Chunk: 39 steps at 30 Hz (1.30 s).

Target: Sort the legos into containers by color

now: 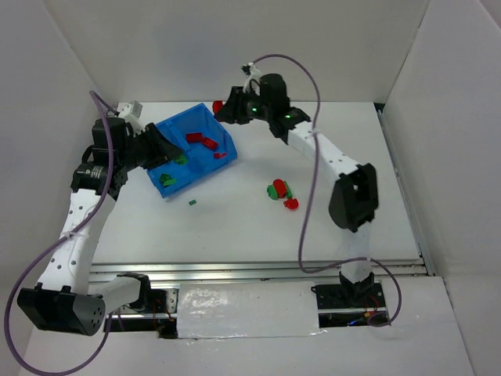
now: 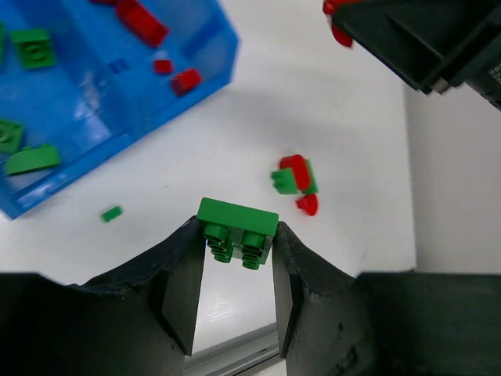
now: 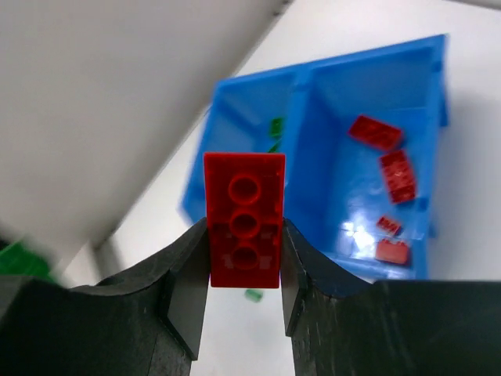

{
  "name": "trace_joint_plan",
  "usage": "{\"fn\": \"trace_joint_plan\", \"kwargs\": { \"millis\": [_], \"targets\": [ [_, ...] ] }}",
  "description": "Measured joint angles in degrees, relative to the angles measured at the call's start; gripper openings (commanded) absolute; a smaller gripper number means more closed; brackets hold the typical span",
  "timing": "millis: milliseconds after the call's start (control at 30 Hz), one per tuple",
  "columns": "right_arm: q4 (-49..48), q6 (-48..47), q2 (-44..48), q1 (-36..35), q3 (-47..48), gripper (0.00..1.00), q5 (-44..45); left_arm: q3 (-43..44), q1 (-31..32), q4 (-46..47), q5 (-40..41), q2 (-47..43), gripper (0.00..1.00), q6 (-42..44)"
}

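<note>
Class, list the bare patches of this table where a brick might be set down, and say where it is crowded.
Bare: the wide strip of white table between the tiny green brick and the near metal rail; also the far right corner beyond the right arm. Crowded: around the bright blue plastic bin and the red-green brick cluster.

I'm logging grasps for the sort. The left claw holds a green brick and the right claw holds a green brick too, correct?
Not quite. The right claw holds a red brick, not a green one; the right wrist view shows it clearly. The left claw does hold a green brick.
</note>
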<state>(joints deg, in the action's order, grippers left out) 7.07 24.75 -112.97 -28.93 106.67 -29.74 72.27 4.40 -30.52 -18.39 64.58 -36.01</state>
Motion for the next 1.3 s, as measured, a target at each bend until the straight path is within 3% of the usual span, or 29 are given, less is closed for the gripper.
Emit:
{"fn": "trace_joint_plan", "kwargs": {
  "millis": [33,133,300,367,400,433,500,533,667,733,767,833,867,967,1033,1067,1200,1300],
  "targets": [
    [2.3,-1.0,-4.5,-1.2,5.7,0.22,3.9,0.4,-0.2,-1.3,1.9,0.5,0.0,0.0],
    [8.5,-3.9,-16.1,-4.0,19.2,0.34,13.0,2.8,-0.7,-4.0,5.8,1.8,0.0,0.1],
    [12.2,-5.2,-23.2,-6.0,21.6,0.41,17.4,6.8,-1.4,-5.6,10.7,2.5,0.0,1.3],
    [12.4,-5.2,-24.4,-5.9,21.8,0.51,18.0,7.2,-1.8,-5.5,11.9,2.8,0.0,1.6],
    [12.5,-5.1,-24.9,-5.9,22.1,0.58,18.1,7.2,-2.0,-5.5,12.2,3.1,0.0,1.7],
    [12.6,-5.2,-25.2,-5.8,22.6,0.78,18.4,7.2,-2.3,-5.5,12.5,3.6,0.0,1.8],
    [12.5,-5.2,-25.4,-5.7,23.5,0.96,18.5,7.2,-3.0,-5.5,12.9,5.1,0.0,2.1],
    [12.4,-4.8,-25.4,-5.7,23.9,1.0,18.6,7.3,-3.3,-5.4,13.1,6.1,0.0,2.5],
    [11.5,-4.8,-25.4,-5.2,25.8,0.99,18.5,8.4,-4.0,-5.3,13.7,11.5,0.02,3.1],
    [11.9,-4.7,-25.0,-5.2,26.1,1.0,18.4,9.7,-4.0,-4.7,13.9,14.8,0.11,3.1],
    [12.7,-4.8,-24.5,-5.2,26.1,1.0,18.5,10.5,-4.0,-4.2,14.1,16.5,0.25,3.2],
    [13.3,-4.8,-21.3,-5.1,23.2,1.0,19.2,11.7,-4.0,-3.3,14.2,19.6,0.43,3.4],
    [14.1,-4.9,-18.3,-5.0,20.3,1.0,19.8,12.3,-4.0,-2.9,14.3,21.0,0.59,3.6],
    [14.8,-4.9,-5.7,-4.6,8.7,1.0,21.3,14.2,-4.0,-1.6,15.2,25.8,0.78,4.4],
    [15.1,-5.0,2.3,-4.2,3.0,1.0,21.9,15.1,-4.0,-1.3,16.1,28.4,0.85,4.4],
    [15.2,-5.1,6.4,-4.0,0.6,1.0,22.2,15.4,-4.1,-1.3,16.6,29.4,0.99,4.3],
    [13.8,-5.0,21.0,-2.8,-11.3,1.0,23.9,16.6,-5.0,-2.6,19.7,32.0,0.99,4.1],
    [14.8,-4.3,26.2,-2.4,-18.6,1.0,25.0,18.4,-5.2,-4.3,21.9,31.9,0.99,4.2]
  ]
}}
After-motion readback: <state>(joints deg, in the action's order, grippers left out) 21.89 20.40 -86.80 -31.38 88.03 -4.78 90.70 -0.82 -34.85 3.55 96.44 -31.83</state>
